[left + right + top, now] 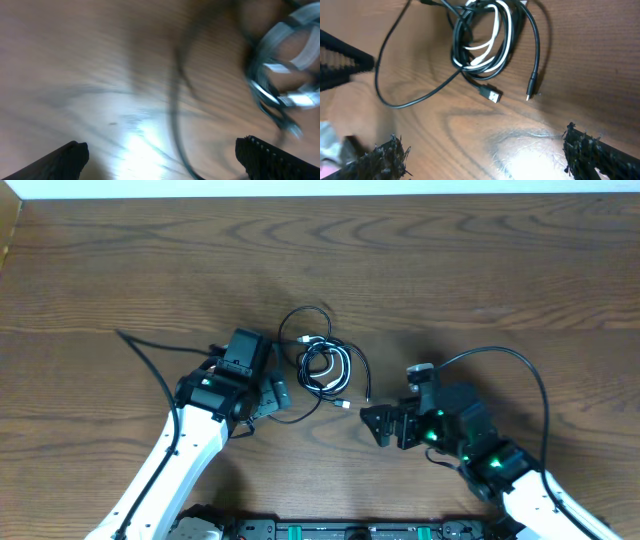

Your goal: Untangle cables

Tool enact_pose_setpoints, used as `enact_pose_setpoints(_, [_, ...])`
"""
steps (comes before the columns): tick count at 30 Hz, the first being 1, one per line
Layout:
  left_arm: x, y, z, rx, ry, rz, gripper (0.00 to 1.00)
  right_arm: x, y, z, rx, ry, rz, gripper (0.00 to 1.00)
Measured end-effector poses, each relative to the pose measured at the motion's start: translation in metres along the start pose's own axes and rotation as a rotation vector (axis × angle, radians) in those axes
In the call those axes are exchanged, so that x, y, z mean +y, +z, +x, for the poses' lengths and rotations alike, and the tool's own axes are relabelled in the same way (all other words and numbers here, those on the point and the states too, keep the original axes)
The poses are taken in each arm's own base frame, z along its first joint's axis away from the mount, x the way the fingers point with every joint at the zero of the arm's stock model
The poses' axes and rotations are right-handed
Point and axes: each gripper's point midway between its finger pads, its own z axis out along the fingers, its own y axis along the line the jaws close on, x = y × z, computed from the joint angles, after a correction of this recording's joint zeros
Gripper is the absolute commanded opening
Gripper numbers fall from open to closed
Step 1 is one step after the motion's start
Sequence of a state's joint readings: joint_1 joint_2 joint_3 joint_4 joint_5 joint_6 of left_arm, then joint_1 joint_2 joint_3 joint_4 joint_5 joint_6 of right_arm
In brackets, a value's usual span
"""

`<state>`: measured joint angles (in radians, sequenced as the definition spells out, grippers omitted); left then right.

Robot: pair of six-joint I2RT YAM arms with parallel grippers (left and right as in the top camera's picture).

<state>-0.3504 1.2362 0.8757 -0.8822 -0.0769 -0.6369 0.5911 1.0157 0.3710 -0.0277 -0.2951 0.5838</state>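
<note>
At mid-frame overhead you have the cables [325, 365] in a loose tangle on the table [500, 270], between the two arms. Your left gripper [272, 396] sits just beside them on the left and your right gripper [378, 425] near their lower right. Both are spread wide, holding nothing. Thicker arm cables [530, 370] arc off to the sides. Your right wrist view shows the white cord [496, 45] looped inside black coils, with two plugs [492, 95] lying free. Your left wrist view is blurred, with one black cord [175, 125] crossing between its jaws.
</note>
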Motion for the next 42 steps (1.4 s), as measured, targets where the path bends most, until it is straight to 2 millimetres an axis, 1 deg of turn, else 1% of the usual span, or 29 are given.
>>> enact_pose_setpoints(3, [0.011,-0.006,-0.011,-0.075,-0.1,-0.048,0.99,-0.002,0.009,-0.001,-0.019,-0.021,0.041,0.99])
enact_pose_setpoints(6, [0.015,-0.017,-0.023,-0.154,-0.177,-0.032,0.99,-0.012,0.016,-0.001,-0.014,-0.03,0.11,0.99])
enact_pose_setpoints(8, [0.018,-0.027,-0.031,-0.204,-0.233,-0.008,0.99,-0.016,0.022,-0.006,-0.006,-0.045,0.155,0.99])
enact_pose_setpoints(9, [0.021,-0.033,-0.034,-0.229,-0.266,0.006,0.99,-0.017,0.025,-0.012,-0.005,-0.055,0.176,0.99])
enact_pose_setpoints(13, [0.032,-0.057,-0.044,-0.32,-0.38,0.065,0.99,-0.009,0.042,-0.048,-0.028,-0.137,0.232,0.99])
enact_pose_setpoints(15, [0.036,-0.067,-0.047,-0.355,-0.417,0.094,0.99,-0.006,0.056,-0.066,-0.033,-0.185,0.254,0.99])
enact_pose_setpoints(18, [0.04,-0.078,-0.046,-0.384,-0.441,0.118,0.99,-0.01,0.076,-0.079,-0.021,-0.238,0.295,0.99])
enact_pose_setpoints(20, [0.042,-0.081,-0.044,-0.392,-0.445,0.123,0.99,-0.017,0.093,-0.081,0.004,-0.273,0.32,0.99])
enact_pose_setpoints(23, [0.044,-0.082,-0.042,-0.391,-0.451,0.124,0.99,-0.03,0.117,-0.076,0.056,-0.313,0.353,0.98])
enact_pose_setpoints(24, [0.044,-0.082,-0.042,-0.391,-0.454,0.123,0.99,-0.034,0.122,-0.075,0.07,-0.323,0.364,0.94])
enact_pose_setpoints(26, [0.044,-0.082,-0.042,-0.389,-0.457,0.122,0.99,-0.043,0.134,-0.069,0.103,-0.342,0.382,0.8])
enact_pose_setpoints(27, [0.045,-0.082,-0.041,-0.388,-0.458,0.121,0.99,-0.047,0.138,-0.065,0.118,-0.347,0.389,0.72])
enact_pose_setpoints(28, [0.045,-0.082,-0.041,-0.387,-0.457,0.121,0.99,-0.051,0.141,-0.061,0.132,-0.346,0.396,0.62])
enact_pose_setpoints(29, [0.045,-0.082,-0.041,-0.387,-0.457,0.12,0.99,-0.053,0.143,-0.058,0.143,-0.354,0.397,0.56])
enact_pose_setpoints(30, [0.045,-0.082,-0.041,-0.386,-0.457,0.12,0.99,-0.055,0.143,-0.057,0.146,-0.359,0.401,0.48])
enact_pose_setpoints(31, [0.045,-0.082,-0.041,-0.386,-0.457,0.119,0.99,-0.054,0.144,-0.057,0.143,-0.361,0.399,0.42])
enact_pose_setpoints(32, [0.045,-0.082,-0.041,-0.386,-0.457,0.119,0.99,-0.054,0.145,-0.059,0.138,-0.363,0.396,0.32])
enact_pose_setpoints(33, [0.045,-0.082,-0.041,-0.385,-0.457,0.119,0.99,-0.052,0.145,-0.06,0.132,-0.37,0.391,0.25])
enact_pose_setpoints(36, [0.045,-0.082,-0.041,-0.384,-0.457,0.118,0.99,-0.049,0.147,-0.064,0.118,-0.395,0.382,0.01])
enact_pose_setpoints(42, [0.049,-0.079,-0.035,-0.365,-0.452,0.097,0.99,-0.048,0.146,-0.067,0.122,-0.448,0.378,0.01])
